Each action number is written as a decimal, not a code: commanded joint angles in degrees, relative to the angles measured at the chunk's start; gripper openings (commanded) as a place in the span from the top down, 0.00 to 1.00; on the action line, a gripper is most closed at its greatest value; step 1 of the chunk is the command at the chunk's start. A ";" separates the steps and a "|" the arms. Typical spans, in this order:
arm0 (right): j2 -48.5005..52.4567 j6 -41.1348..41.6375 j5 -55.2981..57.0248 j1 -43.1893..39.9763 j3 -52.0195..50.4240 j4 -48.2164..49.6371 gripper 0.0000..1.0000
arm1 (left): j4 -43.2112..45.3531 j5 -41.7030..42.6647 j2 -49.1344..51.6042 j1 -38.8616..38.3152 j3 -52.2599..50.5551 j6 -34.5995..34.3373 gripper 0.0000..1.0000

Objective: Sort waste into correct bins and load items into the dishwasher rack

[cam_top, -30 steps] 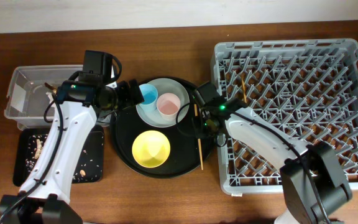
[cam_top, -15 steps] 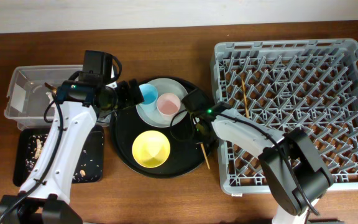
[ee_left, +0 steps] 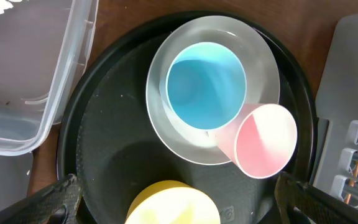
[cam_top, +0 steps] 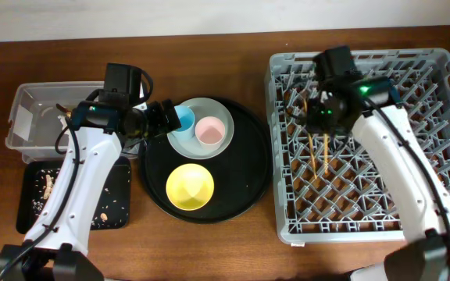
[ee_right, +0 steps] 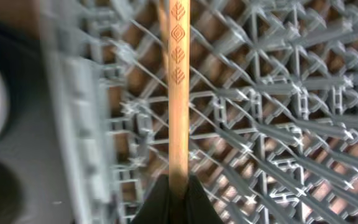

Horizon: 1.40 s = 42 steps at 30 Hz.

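My right jaws, pinching a thin wooden chopstick (ee_right: 178,93), have swung from the large round black tray (cam_top: 248,156) at centre to above the big grey pegged plastic rack (cam_top: 281,203) at right, so this stick looks only a lowering and release from loaded. My left jaws hang spread and empty over the pale grey-blue round plate (ee_left: 263,56) holding the small blue cup (ee_left: 207,84) and small pink cup (ee_left: 263,140), with the yellow bowl (cam_top: 190,187) below, all yet to go. The wrist view is blurred, and overhead I cannot tell which of the two chopsticks (cam_top: 312,144) among the pegs is mine.
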 commanded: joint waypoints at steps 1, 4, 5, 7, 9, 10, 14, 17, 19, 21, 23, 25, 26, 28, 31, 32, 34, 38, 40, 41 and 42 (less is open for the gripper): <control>0.96 -4.76 -1.99 -1.73 -5.97 3.58 0.96 | 0.09 0.42 -0.50 0.24 0.76 0.31 0.01; 0.96 -6.43 -6.47 -1.86 -9.42 7.26 0.95 | 0.09 0.42 -0.50 0.24 0.76 0.31 0.01; 0.96 -6.43 -6.47 -1.86 -9.51 7.32 0.95 | 0.09 0.42 -0.50 0.24 0.76 0.31 0.01; 1.38 -6.43 -6.49 -1.86 -9.60 7.30 0.94 | 0.09 0.42 -0.50 0.24 0.76 0.31 0.01; 1.62 -6.40 -6.49 -1.86 -10.16 7.50 0.89 | 0.09 0.42 -0.50 0.24 0.76 0.31 0.01; 1.62 -6.43 -6.49 -1.86 -10.93 7.96 0.86 | 0.09 0.42 -0.50 0.24 0.76 0.31 0.01; 1.92 -6.43 -6.47 -1.86 -12.37 8.85 0.76 | 0.09 0.42 -0.50 0.24 0.76 0.31 0.01; 1.77 -6.43 -6.95 -1.86 -11.17 8.72 0.76 | 0.09 0.42 -0.50 0.24 0.76 0.31 0.01; 1.03 -6.45 -11.02 -1.86 -8.02 6.47 0.76 | 0.09 0.42 -0.50 0.24 0.76 0.31 0.01; -0.57 -10.21 -23.58 -1.84 -3.50 5.07 0.76 | 0.07 0.42 -0.50 0.24 0.76 0.31 0.01; -2.36 -12.26 -34.45 -1.86 -1.27 5.03 0.73 | 0.09 0.42 -0.50 0.24 0.76 0.31 0.01; -2.82 -12.28 -36.06 -1.79 -1.36 2.67 0.73 | 0.07 0.42 -0.50 0.24 0.76 0.31 0.01; -2.62 -12.48 -36.06 -1.79 -1.49 1.16 0.73 | 0.09 0.42 -0.50 0.24 0.76 0.31 0.01; -2.60 -12.48 -36.02 -1.55 -2.10 -0.48 0.73 | 0.07 0.42 -0.50 0.24 0.76 0.31 0.01; -2.58 -12.48 -36.02 -0.68 -2.34 -1.05 0.73 | 0.09 0.39 -0.50 0.24 0.76 0.31 0.01; -2.58 -12.48 -36.02 -0.31 -2.43 -0.96 0.73 | 0.11 0.42 -0.50 0.24 0.76 0.31 0.01; -2.58 -12.50 -36.02 1.20 -2.45 -0.92 0.73 | 0.09 0.42 -0.50 0.24 0.76 0.31 0.01; -2.58 -15.26 -36.02 6.82 -2.45 -0.48 0.72 | 0.09 0.42 -0.50 0.24 0.76 0.31 0.01; -2.54 -15.26 -36.02 8.76 -2.45 1.18 0.72 | 0.09 0.42 -0.50 0.24 0.76 0.31 0.01; -2.54 -15.26 -36.02 9.42 -2.45 1.97 0.72 | 0.09 0.42 -0.50 0.24 0.76 0.31 0.01; -2.54 -15.34 -36.04 9.84 -2.45 2.67 0.72 | 0.09 0.42 -0.50 0.24 0.76 0.31 0.01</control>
